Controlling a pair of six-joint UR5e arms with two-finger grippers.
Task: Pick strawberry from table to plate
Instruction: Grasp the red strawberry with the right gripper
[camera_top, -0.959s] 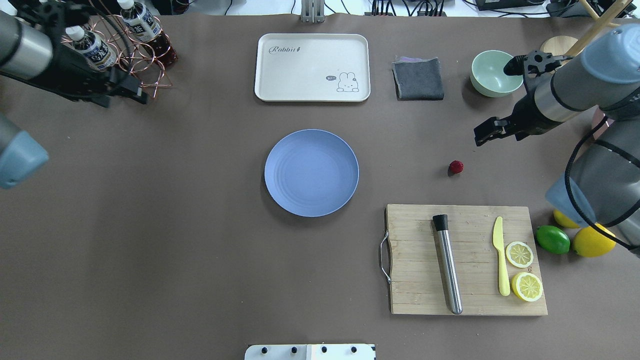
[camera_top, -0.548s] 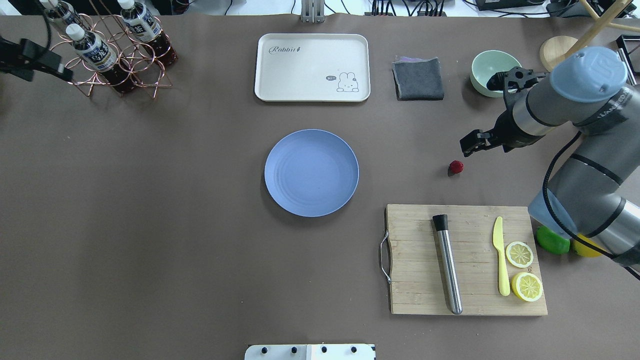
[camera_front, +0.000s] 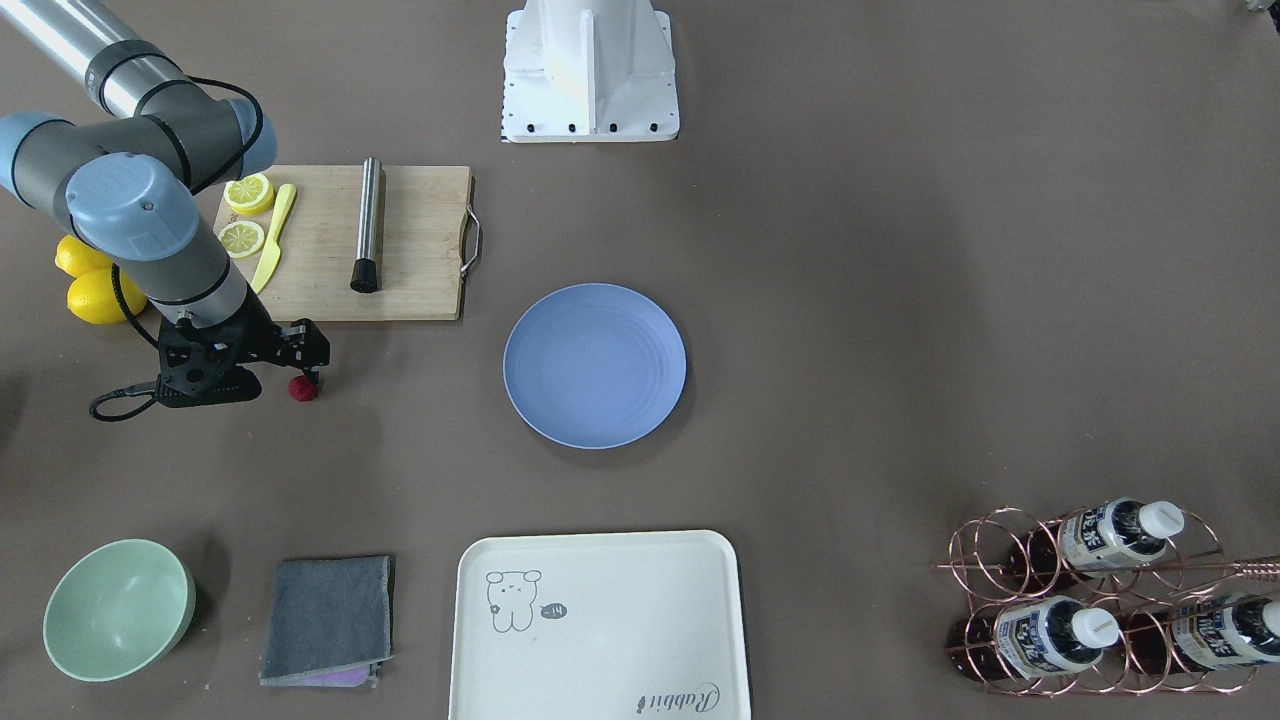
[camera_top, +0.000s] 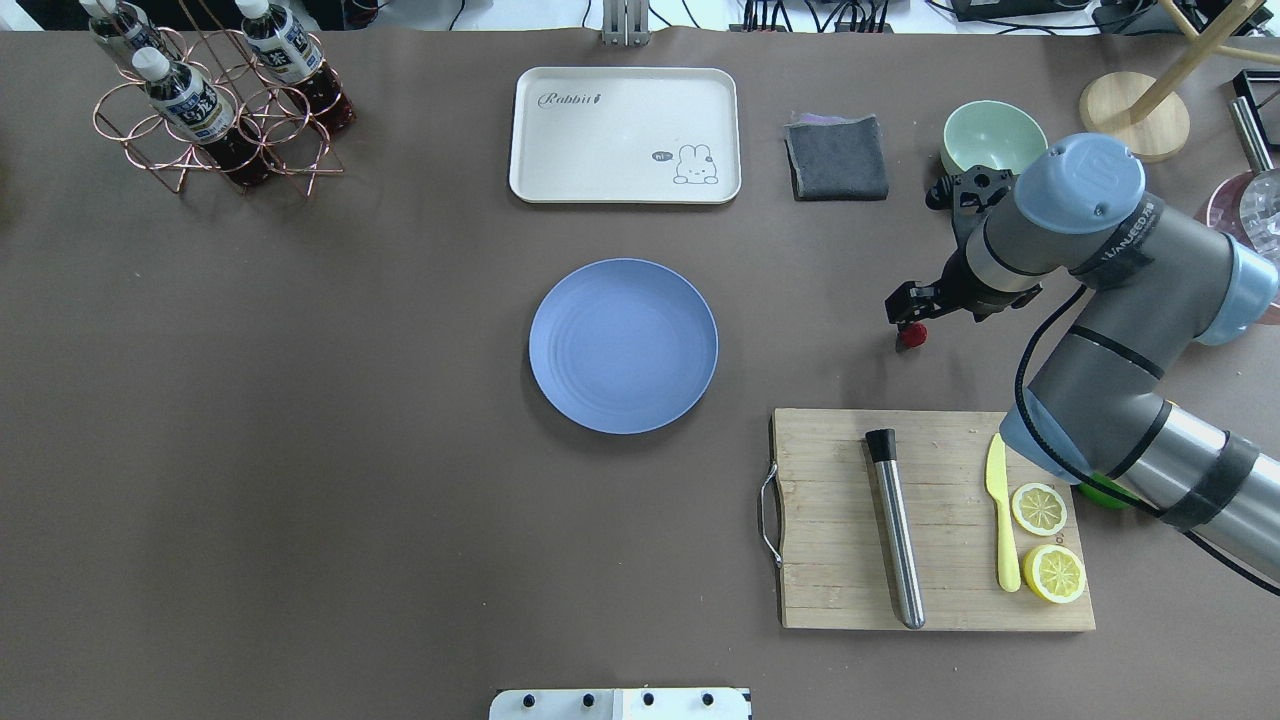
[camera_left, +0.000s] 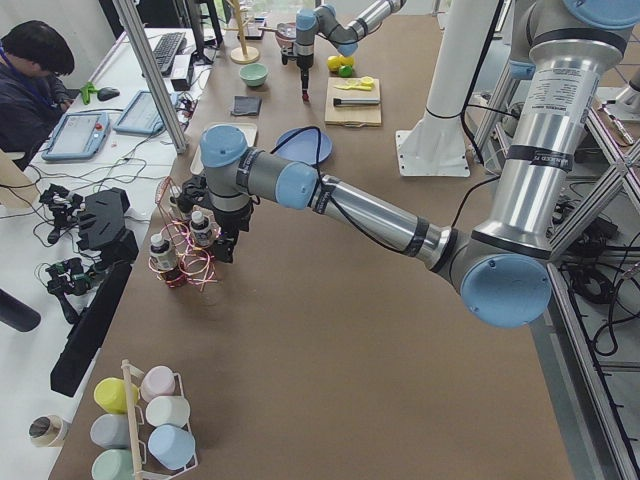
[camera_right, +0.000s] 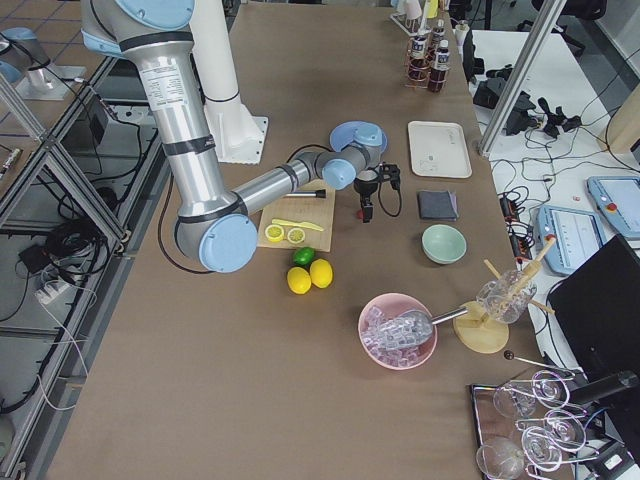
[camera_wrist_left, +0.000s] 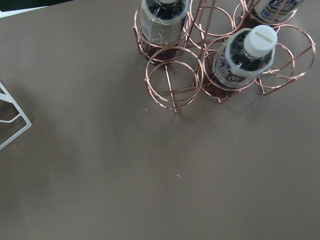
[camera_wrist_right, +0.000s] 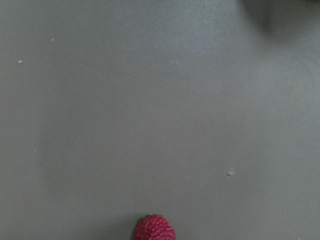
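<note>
The strawberry (camera_top: 911, 337) (camera_front: 302, 390) lies on the table (camera_top: 300, 450), right of the blue plate (camera_top: 623, 346) (camera_front: 594, 365), which holds nothing. My right gripper (camera_top: 903, 309) (camera_front: 309, 362) hangs just above the strawberry, pointing down, and appears open with nothing held. In the right wrist view the strawberry (camera_wrist_right: 154, 229) shows at the bottom edge on bare table. My left gripper (camera_left: 228, 250) shows only in the exterior left view, beside the bottle rack; I cannot tell whether it is open or shut.
A wooden cutting board (camera_top: 820, 600) with a steel tube, a yellow knife and lemon slices lies near the strawberry. A mint bowl (camera_top: 985, 135), a grey cloth (camera_top: 837, 158) and a cream tray (camera_top: 624, 134) stand at the far side. A copper bottle rack (camera_top: 215, 110) is far left.
My right arm has swung left and lowered its gripper until it hangs over the strawberry. My left arm has drawn back out of the overhead view. The strawberry has stayed put.
</note>
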